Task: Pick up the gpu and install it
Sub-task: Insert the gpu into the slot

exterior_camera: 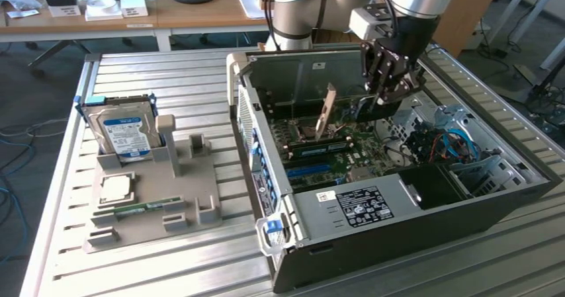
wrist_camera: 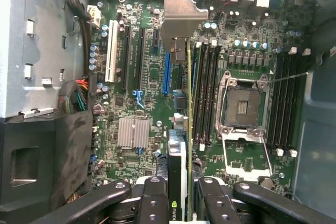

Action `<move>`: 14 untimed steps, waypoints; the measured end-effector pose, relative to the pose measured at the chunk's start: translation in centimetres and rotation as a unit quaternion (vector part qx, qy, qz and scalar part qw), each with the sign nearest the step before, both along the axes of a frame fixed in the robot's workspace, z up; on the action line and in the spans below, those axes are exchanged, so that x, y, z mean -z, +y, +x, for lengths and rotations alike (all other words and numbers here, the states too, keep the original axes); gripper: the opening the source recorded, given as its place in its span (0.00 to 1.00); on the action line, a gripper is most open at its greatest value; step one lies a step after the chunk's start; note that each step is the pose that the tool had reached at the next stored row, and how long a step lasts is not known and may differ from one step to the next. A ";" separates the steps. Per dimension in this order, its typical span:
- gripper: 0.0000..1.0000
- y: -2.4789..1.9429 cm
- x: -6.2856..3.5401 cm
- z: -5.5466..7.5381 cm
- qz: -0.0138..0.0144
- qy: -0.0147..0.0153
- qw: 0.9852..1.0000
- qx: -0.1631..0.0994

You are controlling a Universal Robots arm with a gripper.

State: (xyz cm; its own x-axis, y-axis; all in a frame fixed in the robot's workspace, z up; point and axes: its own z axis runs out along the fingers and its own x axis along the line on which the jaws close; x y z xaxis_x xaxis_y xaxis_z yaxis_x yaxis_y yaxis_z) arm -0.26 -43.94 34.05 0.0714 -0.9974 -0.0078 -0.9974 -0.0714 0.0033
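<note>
My arm (exterior_camera: 415, 6) hung down into the open computer case (exterior_camera: 397, 227), wrist facing the motherboard (wrist_camera: 147, 72), my pincer (wrist_camera: 178, 195) pinching the gpu (wrist_camera: 181, 129) edge-on above its slots.

On the exterior view's left you have a grey parts tray (exterior_camera: 190, 184) resting on the slatted metal table (exterior_camera: 159, 264). A hard drive with a blue-white label (exterior_camera: 124, 133) stands upright in the tray's far slot, a narrow green memory stick (exterior_camera: 141, 208) lies flat near its front edge, and a pale square part (exterior_camera: 116, 188) sits between them. The open computer case (exterior_camera: 424, 231) lies just beside the tray, with blue cables (exterior_camera: 454, 141) inside. Behind, a wooden desk (exterior_camera: 176, 16) carries white boxes (exterior_camera: 104, 7). In the wrist view you see the motherboard (wrist_camera: 152, 82) with its CPU socket (wrist_camera: 241, 106), a finned silver heatsink (wrist_camera: 133, 132) and a white expansion slot (wrist_camera: 111, 51).
</note>
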 end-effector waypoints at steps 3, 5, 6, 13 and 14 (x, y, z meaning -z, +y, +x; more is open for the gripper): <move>0.27 0.00 0.25 0.0 0.000 0.000 1.000 0.000; 0.27 0.00 0.43 0.0 0.000 0.000 1.000 0.000; 0.27 0.00 0.49 0.0 0.000 0.000 1.000 0.000; 0.27 0.00 0.64 0.0 0.000 0.000 1.000 0.000; 0.27 0.00 0.64 0.0 0.000 0.000 1.000 0.000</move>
